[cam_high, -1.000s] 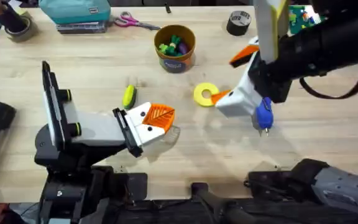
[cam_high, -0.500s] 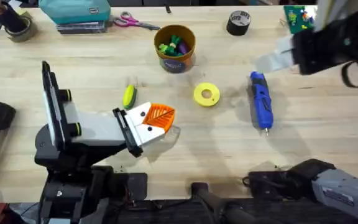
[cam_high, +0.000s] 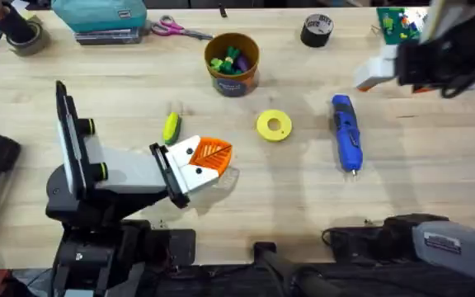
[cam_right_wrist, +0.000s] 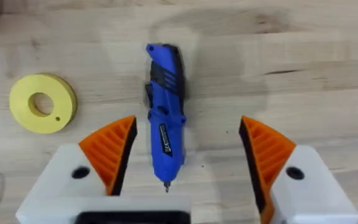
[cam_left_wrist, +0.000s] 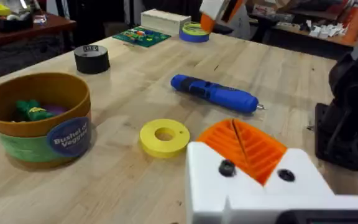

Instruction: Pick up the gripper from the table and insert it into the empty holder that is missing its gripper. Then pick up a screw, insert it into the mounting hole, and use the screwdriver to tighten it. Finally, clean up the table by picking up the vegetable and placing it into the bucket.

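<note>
Item: vegetable (cam_high: 171,127), just left of the yellow disc (cam_high: 273,125), on the table (cam_high: 303,190). We judged it light, smooth; grip mid-body. Right gripper (cam_right_wrist: 185,149) fingers wide apart, empty; left gripper (cam_high: 207,159) fingers unclear.

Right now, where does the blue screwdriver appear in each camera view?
Overhead: the screwdriver lies right of centre, tip toward the arms' bases.
Left wrist: screwdriver lies above centre.
Right wrist: screwdriver lies at centre.
Shared landmark: the yellow disc beside it.
</note>
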### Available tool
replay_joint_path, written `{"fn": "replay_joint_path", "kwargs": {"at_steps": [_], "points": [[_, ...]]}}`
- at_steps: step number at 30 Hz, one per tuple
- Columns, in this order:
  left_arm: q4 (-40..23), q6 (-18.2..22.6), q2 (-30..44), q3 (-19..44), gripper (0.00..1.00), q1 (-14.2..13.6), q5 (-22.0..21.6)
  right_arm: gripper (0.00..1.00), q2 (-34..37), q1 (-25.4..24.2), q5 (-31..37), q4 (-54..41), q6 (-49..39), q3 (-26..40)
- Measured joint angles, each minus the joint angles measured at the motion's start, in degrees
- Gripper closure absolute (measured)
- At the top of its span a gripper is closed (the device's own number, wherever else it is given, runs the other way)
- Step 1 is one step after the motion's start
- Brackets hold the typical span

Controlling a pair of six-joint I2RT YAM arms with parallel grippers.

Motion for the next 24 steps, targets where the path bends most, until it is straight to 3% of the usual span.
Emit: {"fn": "replay_joint_path", "kwargs": {"at_steps": [10,24], "points": [[0.0,0.0,0.0,0.0,0.984,0.0,0.0,0.006,7.3,0.0,-5.2,9.2,-0.8,-9.7],[0.0,0.0,0.0,0.0,0.984,0.0,0.0,0.006,18.0,0.0,-9.2,11.7,-4.8,-10.3]]}}
